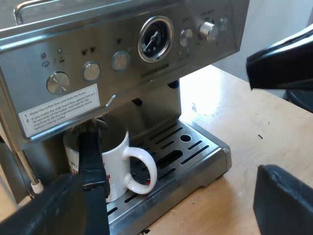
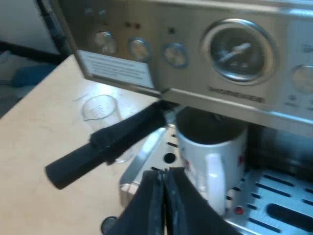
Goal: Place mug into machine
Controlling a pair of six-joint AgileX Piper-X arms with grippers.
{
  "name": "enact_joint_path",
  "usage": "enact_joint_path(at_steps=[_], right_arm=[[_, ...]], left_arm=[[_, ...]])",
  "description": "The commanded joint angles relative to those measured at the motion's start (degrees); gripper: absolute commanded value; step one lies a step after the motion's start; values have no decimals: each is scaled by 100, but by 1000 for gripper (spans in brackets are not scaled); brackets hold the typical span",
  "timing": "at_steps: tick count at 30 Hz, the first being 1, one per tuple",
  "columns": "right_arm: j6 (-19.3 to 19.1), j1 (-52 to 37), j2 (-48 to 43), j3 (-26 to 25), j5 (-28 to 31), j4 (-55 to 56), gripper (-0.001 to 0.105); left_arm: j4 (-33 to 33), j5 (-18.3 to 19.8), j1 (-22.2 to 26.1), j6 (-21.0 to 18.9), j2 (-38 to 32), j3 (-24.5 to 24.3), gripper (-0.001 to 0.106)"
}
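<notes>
Located the white mug (image 1: 115, 159) upright on the slotted drip tray (image 1: 195, 147) of the espresso machine (image 1: 98, 44), directly under the brew head, with its loop handle turned outward from the machine's front. Confirmed the same seating from the right wrist view, with the rim close beneath the steel panel. Noted red printing on the mug's side, too small to read.

Found the metal holder (image 1: 93, 126) locked into the machine's front, with its dark handle (image 2: 107, 142) projecting outward past the face of the mug.

Recorded the left gripper (image 1: 281, 127) spread wide and holding nothing, beside the machine above the wooden table (image 1: 234, 122), apart from mug and tray. Recorded the right gripper (image 2: 164, 172) with fingers pressed together and nothing between them, just before the tray's edge, near the mug's loop handle.

Logged a clear measuring glass (image 2: 100, 110) standing on the table beside the machine, partly behind the dark handle. Logged a round pressure gauge (image 1: 155, 39) on the panel above the mug.
</notes>
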Motion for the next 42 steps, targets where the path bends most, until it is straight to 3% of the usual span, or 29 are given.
enact_joint_path(at_steps=[1, 36, 42], right_arm=[[-100, 1, 134, -58, -124, -162, 0], [-188, -9, 932, -76, -85, -1583, 0], [-235, -19, 1150, -212, 177, -1639, 0]], left_arm=[[-91, 6, -27, -69, -22, -34, 72], [-5, 97, -27, -69, -22, -34, 72], [-5, 162, -27, -69, -22, -34, 72]])
